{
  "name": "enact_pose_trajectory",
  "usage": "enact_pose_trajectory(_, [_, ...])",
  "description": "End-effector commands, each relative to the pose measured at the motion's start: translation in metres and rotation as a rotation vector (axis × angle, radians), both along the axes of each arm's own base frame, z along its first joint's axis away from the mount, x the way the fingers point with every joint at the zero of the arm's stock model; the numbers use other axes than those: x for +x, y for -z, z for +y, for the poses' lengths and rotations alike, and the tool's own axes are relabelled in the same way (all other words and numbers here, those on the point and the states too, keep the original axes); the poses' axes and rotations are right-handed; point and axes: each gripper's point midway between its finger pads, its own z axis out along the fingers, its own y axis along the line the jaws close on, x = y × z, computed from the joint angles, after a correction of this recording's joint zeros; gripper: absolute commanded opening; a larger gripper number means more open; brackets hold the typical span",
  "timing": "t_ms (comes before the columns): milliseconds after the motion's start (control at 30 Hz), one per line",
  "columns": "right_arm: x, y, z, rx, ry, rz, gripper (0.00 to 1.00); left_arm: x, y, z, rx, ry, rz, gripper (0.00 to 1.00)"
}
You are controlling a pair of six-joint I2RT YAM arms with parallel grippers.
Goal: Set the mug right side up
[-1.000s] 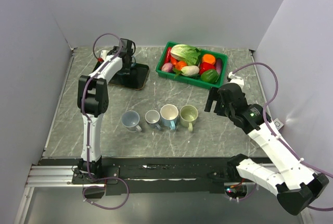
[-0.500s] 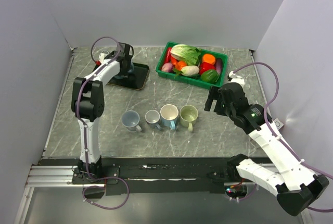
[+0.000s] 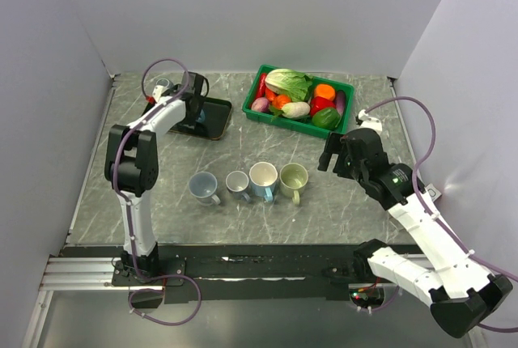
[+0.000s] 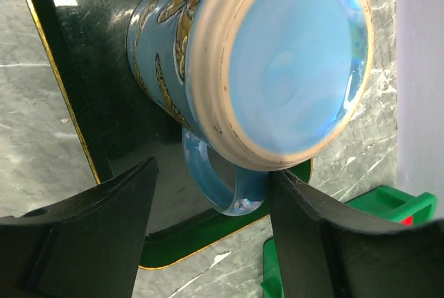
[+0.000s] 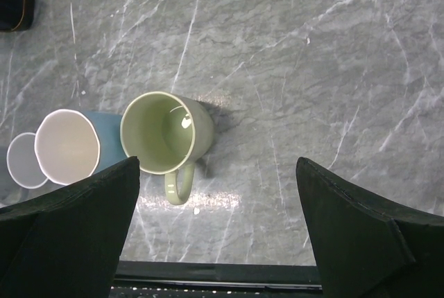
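A blue mug with a gold pattern (image 4: pixel 277 62) stands upside down on a black, gold-edged tray (image 4: pixel 69 90), its base facing the left wrist camera. Its handle (image 4: pixel 222 187) points toward my left gripper (image 4: pixel 211 177), which is open. The handle lies between the two fingers, and the right finger (image 4: pixel 305 229) is right against the mug's base edge. In the top view the left gripper (image 3: pixel 195 93) is over the tray (image 3: pixel 214 119) at the back left and hides part of the mug. My right gripper (image 3: pixel 334 156) is open and empty above the table.
Several upright mugs stand in a row mid-table: grey-blue (image 3: pixel 202 187), small white (image 3: pixel 237 182), blue (image 3: pixel 264 178) and green (image 3: pixel 294 178), the green one (image 5: pixel 163 135) below the right gripper. A green bin of vegetables (image 3: pixel 303 97) sits at the back right of the tray.
My left arm's elbow has swung to the left and the left gripper has shifted slightly nearer over the tray. The right arm has barely moved.
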Motion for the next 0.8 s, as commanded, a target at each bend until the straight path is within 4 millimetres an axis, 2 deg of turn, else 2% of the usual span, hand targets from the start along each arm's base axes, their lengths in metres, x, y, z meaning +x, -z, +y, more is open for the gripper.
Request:
enact_pose_trajectory(0, [0.004,-0.008,-0.004,0.001,0.004,-0.047,0.98,0.001,-0.008,0.005,0.039,-0.003,0.011,0.69])
enact_pose_trajectory(300, [0.004,-0.005,-0.007,0.003,0.014,-0.051,0.99,0.017,-0.006,0.003,0.041,0.054,0.008,0.61])
enact_pose_trajectory(433, [0.005,-0.005,-0.007,0.004,0.016,-0.05,0.98,0.02,-0.001,0.005,0.027,0.089,0.041,0.51])
enact_pose_trajectory(633, [0.006,-0.005,-0.007,0.009,0.017,-0.054,0.99,0.022,-0.004,0.006,0.025,0.112,0.039,0.32])
enact_pose_trajectory(733, [0.007,-0.005,-0.007,0.01,0.018,-0.054,0.98,0.023,-0.005,0.006,0.031,0.123,0.048,0.11])
enact_pose_trajectory(767, [0.007,-0.005,-0.007,0.01,0.016,-0.054,0.98,0.024,-0.006,0.007,0.034,0.127,0.049,0.01])
